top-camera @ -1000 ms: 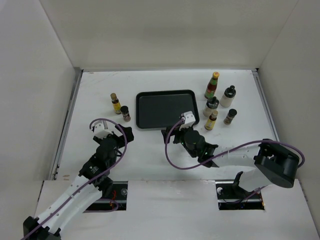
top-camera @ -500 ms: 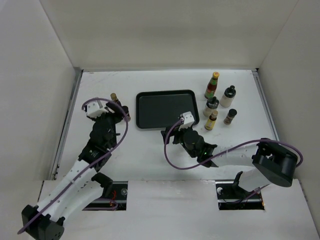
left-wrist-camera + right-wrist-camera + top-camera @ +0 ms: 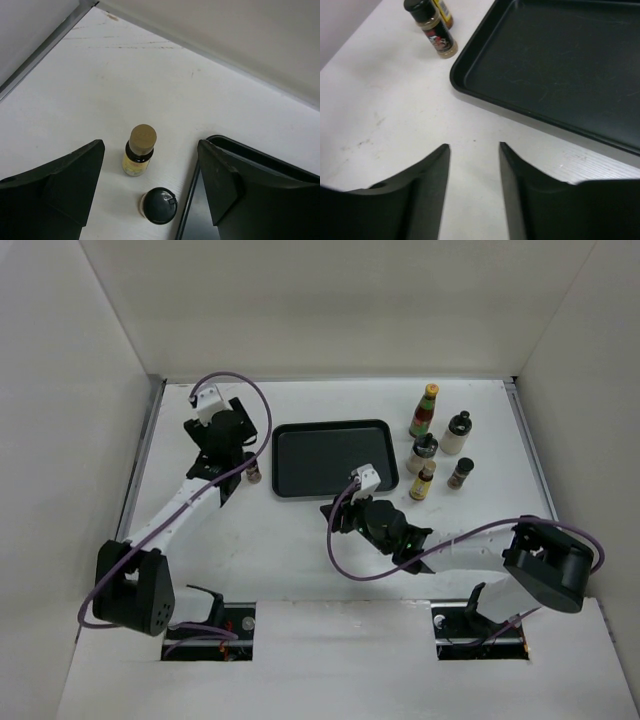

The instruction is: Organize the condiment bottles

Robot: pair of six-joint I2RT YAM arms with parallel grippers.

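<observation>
Condiment bottles (image 3: 424, 453) stand in two groups on the white table (image 3: 285, 530): five clustered right of the black tray (image 3: 330, 455) and two just beside its left edge, none inside it. We judge the left pair the risk. The yellow-labelled bottle (image 3: 135, 164) and the short spice jar (image 3: 158, 205) stand very near each other, and the left gripper (image 3: 150, 146) hangs over both, fingers spread wide, touching neither. Closing from there, we think the fingers could catch both at once or topple the jar, and the tray-side finger could strike the raised rim. The bottle is slim with a round tan cap, so a push high up would tip it, and we expect a knocked round bottle to roll across the flat table. Both look like smooth glass or hard plastic, likely slippery; the jar has a glossy black lid with a small flip tab. The right gripper (image 3: 473, 147) holds nothing, its fingers standing close together with a narrow gap, low over bare table just short of the tray's near wall; a forward push could shove the tray. That tray is matte, finely scratched, round-cornered; the table is scuffed white.
</observation>
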